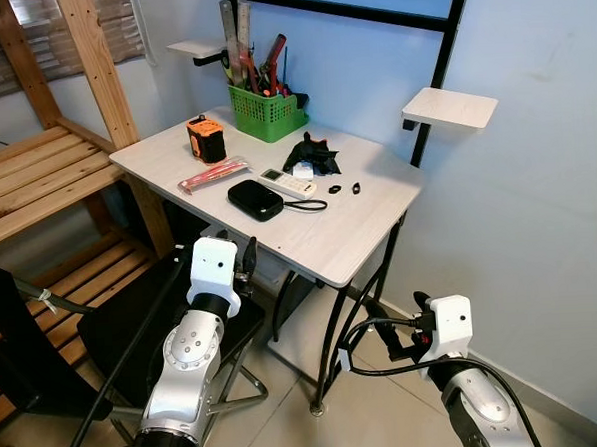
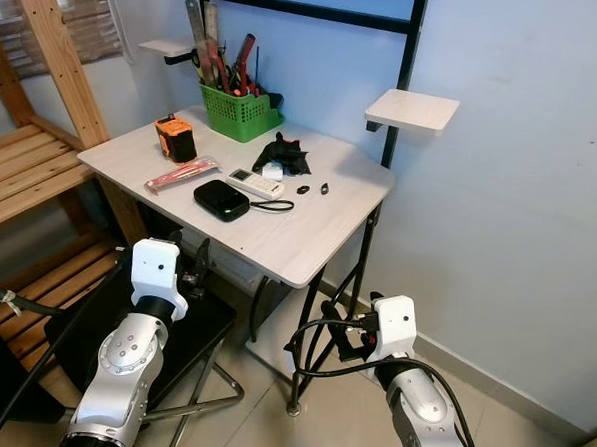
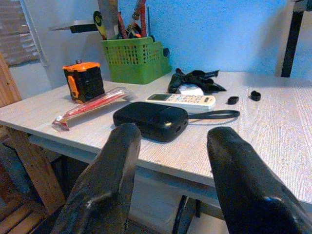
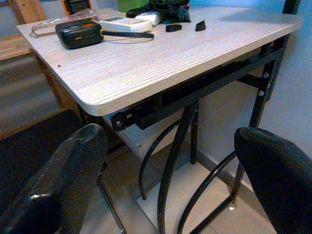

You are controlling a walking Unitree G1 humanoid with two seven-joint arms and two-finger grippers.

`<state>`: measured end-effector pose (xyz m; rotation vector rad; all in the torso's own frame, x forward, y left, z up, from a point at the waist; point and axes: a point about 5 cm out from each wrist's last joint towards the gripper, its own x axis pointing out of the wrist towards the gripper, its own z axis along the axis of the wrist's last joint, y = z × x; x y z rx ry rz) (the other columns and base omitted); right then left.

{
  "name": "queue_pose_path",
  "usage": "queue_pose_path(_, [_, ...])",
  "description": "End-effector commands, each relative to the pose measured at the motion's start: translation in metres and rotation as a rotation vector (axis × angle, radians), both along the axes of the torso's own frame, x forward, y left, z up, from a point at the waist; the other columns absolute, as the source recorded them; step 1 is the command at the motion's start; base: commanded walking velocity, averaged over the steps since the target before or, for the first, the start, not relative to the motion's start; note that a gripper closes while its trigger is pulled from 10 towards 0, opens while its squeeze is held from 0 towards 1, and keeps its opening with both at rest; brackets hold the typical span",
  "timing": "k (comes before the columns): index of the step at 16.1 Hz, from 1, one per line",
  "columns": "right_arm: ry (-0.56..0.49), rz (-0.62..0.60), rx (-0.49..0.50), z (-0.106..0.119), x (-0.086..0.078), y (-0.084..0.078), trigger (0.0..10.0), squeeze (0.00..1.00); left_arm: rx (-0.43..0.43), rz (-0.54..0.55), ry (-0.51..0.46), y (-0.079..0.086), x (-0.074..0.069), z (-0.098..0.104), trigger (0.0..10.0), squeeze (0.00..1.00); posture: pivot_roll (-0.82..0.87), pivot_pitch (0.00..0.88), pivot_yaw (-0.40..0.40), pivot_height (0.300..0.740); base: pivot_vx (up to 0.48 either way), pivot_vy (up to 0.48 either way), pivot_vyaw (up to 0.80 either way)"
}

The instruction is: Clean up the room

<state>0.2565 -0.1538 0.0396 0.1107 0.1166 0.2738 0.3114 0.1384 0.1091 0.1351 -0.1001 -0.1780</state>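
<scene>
Both arms sit low before the desk [image 1: 320, 244] in the eye views — left gripper [image 1: 248, 258] at its near edge, right gripper [image 1: 419, 305] down beside the legs. On top lie a black pouch [image 1: 254, 199], remote [image 1: 287, 183], orange tape measure [image 1: 205, 139], red packet [image 1: 213, 175] and green basket [image 1: 266, 112].

Left wrist view: fingers [image 3: 109, 178] spread apart, empty, the pouch just beyond them.

Right wrist view: fingers [image 4: 63, 175] wide apart — desk edge above.
</scene>
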Motion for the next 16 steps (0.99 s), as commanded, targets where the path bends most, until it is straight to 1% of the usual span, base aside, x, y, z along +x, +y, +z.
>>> queue_pose_path(1, [0.045,-0.34,0.1,0.008,-0.01,-0.052,10.0,0.0,-0.162,-0.093,0.292,-0.027,-0.005,-0.037,10.0,0.0,0.1,0.0,0.037,0.71,0.0,0.0,0.0])
queue_pose_path(2, [0.045,-0.34,0.1,0.008,-0.01,-0.052,10.0,0.0,-0.162,-0.093,0.292,-0.027,-0.005,-0.037,10.0,0.0,0.1,0.0,0.037,0.71,0.0,0.0,0.0])
queue_pose_path(3, [0.039,-0.304,0.048,0.008,-0.005,-0.049,10.0,0.0,-0.151,-0.112,0.255,-0.029,-0.001,-0.03,10.0,0.0,0.12,0.0,0.027,0.71,0.0,0.0,0.0])
queue_pose_path(4, [-0.006,-0.297,0.033,0.019,0.011,-0.035,10.0,0.0,-0.139,-0.129,0.204,-0.03,0.001,-0.022,10.0,0.0,0.12,0.0,0.026,0.71,0.0,0.0,0.0])
queue_pose_path(5, [-0.05,-0.322,0.035,0.027,0.014,-0.035,10.0,0.76,-0.122,-0.092,0.172,-0.025,0.002,-0.019,10.0,0.27,0.12,0.0,0.027,0.71,0.0,0.0,0.0])
queue_pose_path(6, [-0.153,-0.366,0.082,0.04,0.007,-0.042,10.0,1.0,-0.042,-0.046,0.093,-0.016,0.002,-0.008,10.0,1.0,0.13,0.0,0.025,0.71,0.0,0.0,0.0])
queue_pose_path(7, [-0.143,-0.394,0.068,0.039,0.004,-0.045,10.0,1.0,-0.055,-0.081,0.083,-0.019,0.0,-0.004,10.0,1.0,0.14,0.0,0.024,0.71,0.0,0.0,0.0])
queue_pose_path(8, [-0.127,-0.394,0.054,0.033,-0.006,-0.044,10.0,1.0,-0.027,-0.182,-0.021,-0.027,-0.014,0.01,10.0,1.0,0.14,0.0,0.022,0.71,0.0,0.0,0.0])
queue_pose_path(9, [-0.092,-0.317,0.037,0.026,-0.006,-0.034,10.0,1.0,-0.088,-0.245,-0.055,-0.038,-0.021,0.019,10.0,1.0,0.14,0.0,0.015,0.71,0.0,-0.424,0.0])
queue_pose_path(10, [-0.112,-0.276,-0.028,0.028,-0.002,-0.029,10.0,0.67,-0.041,-0.233,-0.071,-0.045,-0.018,0.019,10.0,0.35,0.14,0.0,0.015,0.71,0.266,-0.398,0.0])
queue_pose_path(11, [-0.094,-0.274,-0.062,0.031,0.008,-0.026,10.0,0.0,-0.073,-0.177,-0.022,-0.045,-0.01,0.011,10.0,0.0,0.13,0.0,0.013,0.701,0.0,-0.472,0.0])
queue_pose_path(12, [-0.115,-0.271,-0.05,0.037,0.011,-0.027,10.0,0.0,-0.067,-0.161,0.036,-0.046,-0.007,0.003,10.0,0.0,0.12,0.0,0.009,0.691,0.0,0.0,0.0])
queue_pose_path(13, [-0.128,-0.261,-0.067,0.041,0.013,-0.031,10.0,0.0,-0.049,-0.17,0.068,-0.043,-0.005,-0.003,10.0,0.0,0.11,0.0,0.004,0.677,0.0,0.0,0.0])
queue_pose_path(14, [-0.139,-0.247,-0.093,0.042,0.016,-0.032,10.0,0.0,-0.04,-0.193,0.06,-0.045,-0.002,-0.002,10.0,0.0,0.11,0.0,0.002,0.664,0.0,0.0,-0.43])
queue_pose_path(15, [-0.13,-0.255,-0.089,0.041,0.016,-0.033,10.0,0.0,-0.057,-0.237,0.052,-0.046,-0.001,-0.001,10.0,0.0,0.11,0.0,0.006,0.648,0.0,0.0,-0.48])
queue_pose_path(16, [-0.107,-0.27,-0.071,0.036,0.016,-0.034,10.0,0.0,-0.046,-0.257,0.042,-0.046,0.0,0.001,10.0,0.0,0.11,0.0,0.006,0.648,0.0,-0.48,-0.5])
